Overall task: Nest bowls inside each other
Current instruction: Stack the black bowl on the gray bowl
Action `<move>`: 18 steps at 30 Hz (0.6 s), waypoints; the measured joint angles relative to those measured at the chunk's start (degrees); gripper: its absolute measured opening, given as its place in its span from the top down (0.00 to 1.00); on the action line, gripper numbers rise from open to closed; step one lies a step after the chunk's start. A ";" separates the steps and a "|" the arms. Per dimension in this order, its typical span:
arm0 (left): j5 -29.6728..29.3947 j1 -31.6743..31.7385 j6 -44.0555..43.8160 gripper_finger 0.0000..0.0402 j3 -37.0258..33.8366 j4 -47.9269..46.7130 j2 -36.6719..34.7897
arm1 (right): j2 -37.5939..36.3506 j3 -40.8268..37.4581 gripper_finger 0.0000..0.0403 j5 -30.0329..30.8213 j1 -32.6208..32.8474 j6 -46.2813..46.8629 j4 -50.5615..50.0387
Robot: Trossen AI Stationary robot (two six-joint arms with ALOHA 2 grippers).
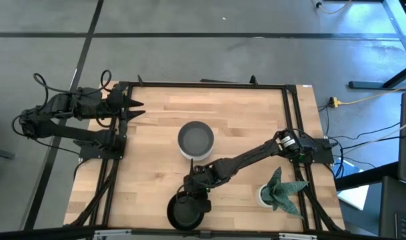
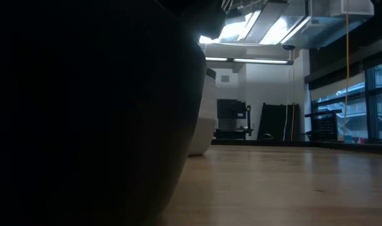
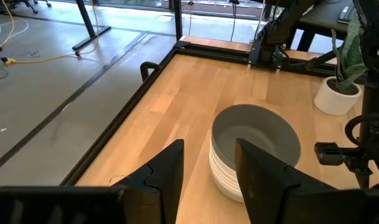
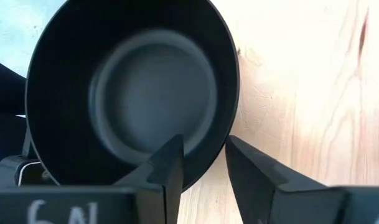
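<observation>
A black bowl (image 1: pixel 187 213) sits on its base at the table's near edge; it fills the right wrist view (image 4: pixel 133 93) and looms at the left of the low view (image 2: pixel 84 113). My right gripper (image 1: pixel 194 195) (image 4: pixel 203 142) is open above the bowl's far rim, one finger over the inside and one outside, with no touch showing. A stack of bowls (image 1: pixel 195 139) (image 3: pixel 254 146), grey on top of white ones, stands at mid-table. My left gripper (image 1: pixel 140 108) (image 3: pixel 208 146) waits open at the far left corner.
A small white pot with a spiky green plant (image 1: pixel 277 192) (image 3: pixel 338 93) stands near the right edge, close to my right arm. A black frame rail (image 1: pixel 203 85) borders the table. Bare wood lies between the stack and the left side.
</observation>
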 joint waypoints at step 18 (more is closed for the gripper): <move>0.00 0.02 -0.39 0.66 0.00 0.00 0.00 | 0.00 0.00 0.73 -0.13 0.00 0.53 -0.03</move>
